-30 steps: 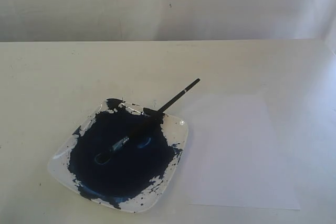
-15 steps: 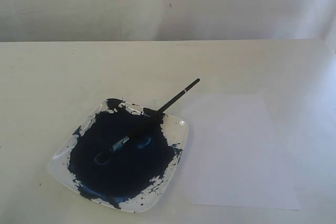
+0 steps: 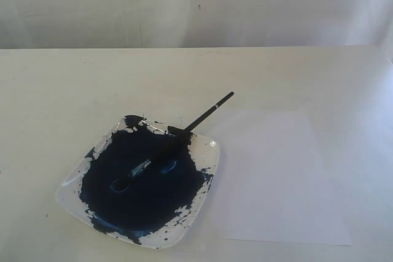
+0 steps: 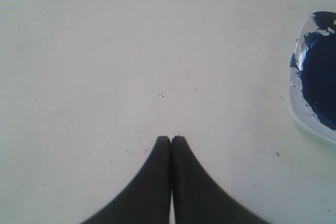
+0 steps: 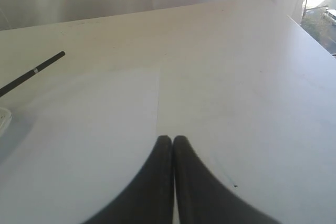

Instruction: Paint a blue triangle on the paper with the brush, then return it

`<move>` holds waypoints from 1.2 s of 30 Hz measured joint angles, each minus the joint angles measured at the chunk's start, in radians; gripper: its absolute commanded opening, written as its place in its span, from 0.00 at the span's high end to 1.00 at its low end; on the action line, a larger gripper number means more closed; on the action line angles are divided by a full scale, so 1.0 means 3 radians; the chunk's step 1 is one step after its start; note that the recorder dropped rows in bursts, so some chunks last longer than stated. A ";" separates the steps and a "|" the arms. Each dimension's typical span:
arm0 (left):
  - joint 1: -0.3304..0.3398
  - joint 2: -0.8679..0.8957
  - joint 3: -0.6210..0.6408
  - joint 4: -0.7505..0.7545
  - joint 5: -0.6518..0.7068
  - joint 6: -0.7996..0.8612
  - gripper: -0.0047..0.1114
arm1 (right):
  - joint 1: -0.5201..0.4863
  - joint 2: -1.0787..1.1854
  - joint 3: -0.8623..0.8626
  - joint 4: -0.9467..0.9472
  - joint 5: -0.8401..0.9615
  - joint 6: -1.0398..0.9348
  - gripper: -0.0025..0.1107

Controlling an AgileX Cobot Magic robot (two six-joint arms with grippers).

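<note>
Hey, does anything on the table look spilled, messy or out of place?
No paint shows on the table. The paint is smeared and spattered up to the rim of the plate, and the brush lies with its tip in it, handle jutting over the rim. The paper beside it is clean.

No change to log over that second. I checked the brush [image 3: 190, 124] against the earlier exterior views: same slant, bristles in the dark paint [image 3: 147, 200], handle propped on the plate [image 3: 212, 151] rim, far end over the table [image 3: 61, 90] near the paper [image 3: 276, 176]. It did not shift or roll. The paint edge and splatters matched, and so did the paper corners. For my left gripper [image 4: 171, 139] and right gripper [image 5: 172, 139] I had no earlier wrist views, so I couldn't compare.
</note>
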State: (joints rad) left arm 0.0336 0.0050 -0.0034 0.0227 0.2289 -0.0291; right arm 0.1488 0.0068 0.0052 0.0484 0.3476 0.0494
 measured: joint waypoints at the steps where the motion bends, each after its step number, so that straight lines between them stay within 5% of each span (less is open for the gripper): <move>1: 0.0000 0.0000 0.0000 0.0000 0.0000 0.0000 0.96 | 0.0000 0.0000 0.0000 0.0000 0.0000 0.0000 0.98; 15: 0.0000 0.0000 0.0000 0.0000 0.0000 0.0000 0.96 | 0.0000 0.0000 0.0000 0.0000 -0.0211 0.0000 0.98; 36: 0.0000 0.0000 0.0000 0.0000 0.0000 0.0000 0.96 | 0.0000 -0.0005 0.0000 0.0006 -0.2894 0.0065 0.98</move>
State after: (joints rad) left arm 0.0336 0.0050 -0.0034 0.0227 0.2289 -0.0291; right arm 0.1488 0.0053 0.0052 0.0503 -0.5208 0.0689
